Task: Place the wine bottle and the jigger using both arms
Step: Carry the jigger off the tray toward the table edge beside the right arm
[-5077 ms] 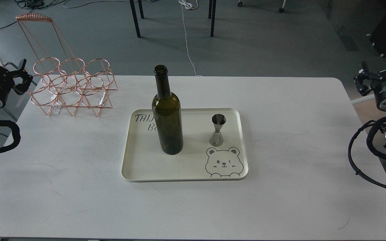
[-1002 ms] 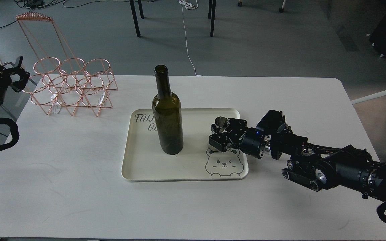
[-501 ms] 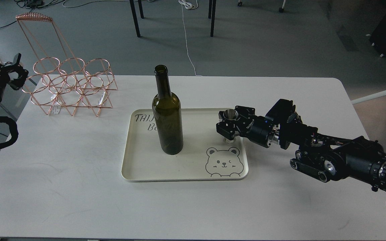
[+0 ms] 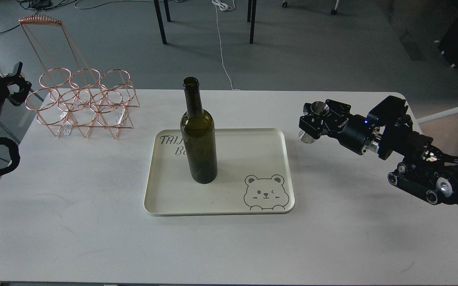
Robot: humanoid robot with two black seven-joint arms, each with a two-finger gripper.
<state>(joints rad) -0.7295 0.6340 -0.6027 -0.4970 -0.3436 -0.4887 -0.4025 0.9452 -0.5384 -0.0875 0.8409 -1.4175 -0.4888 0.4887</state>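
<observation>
Small shiny silver hourglass-shaped metal jigger (image 4: 315, 120) carried upright, clamped at the waist in the black right claw (image 4: 312, 124), clear of the white surface (image 4: 94, 222) and just beyond the right rim of the cream bear-print tray (image 4: 221, 208); held level, probably for setting down on bare surface. Tall dark olive-green glass wine bottle (image 4: 198, 137) left standing on the tray's left half, likely reserved for the other arm. Left claw (image 4: 16, 83) parked near the copper wire rack (image 4: 82, 101); fingers seemingly apart, though hard to tell.

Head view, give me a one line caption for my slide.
Right gripper carries the jigger above the table, off the tray where the wine bottle stands.
</observation>
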